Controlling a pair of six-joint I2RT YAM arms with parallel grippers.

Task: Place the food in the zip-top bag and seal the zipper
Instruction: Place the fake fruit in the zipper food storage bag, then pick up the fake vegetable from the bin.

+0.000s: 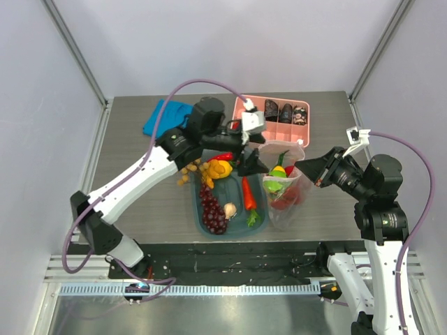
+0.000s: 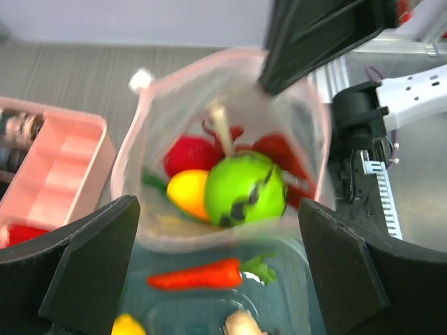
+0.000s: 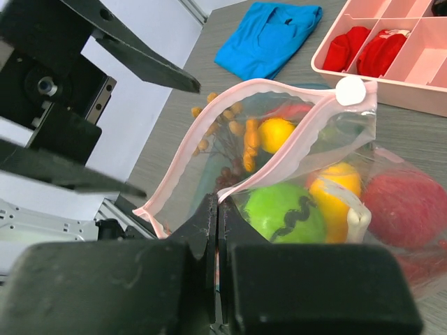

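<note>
The zip-top bag (image 1: 285,199) stands open at the teal tub's right edge. Inside it lie a green ball (image 2: 244,188), a yellow fruit (image 2: 187,192) and red pieces (image 2: 190,155). My right gripper (image 3: 218,209) is shut on the pink zipper strip (image 3: 293,150) at the bag's rim and holds the mouth up; in the top view it (image 1: 311,172) is at the bag's right. My left gripper (image 1: 253,162) is open and empty, hovering just left of the bag mouth, its fingers (image 2: 91,265) either side of the bag's near rim. An orange carrot (image 2: 206,274) lies in the tub below.
The teal tub (image 1: 198,209) holds the carrot (image 1: 248,194), dark grapes (image 1: 213,209), a pale garlic piece (image 1: 230,209) and yellow food (image 1: 220,168). A pink divided tray (image 1: 253,132) stands behind the bag. A blue cloth (image 1: 164,115) lies at the back left.
</note>
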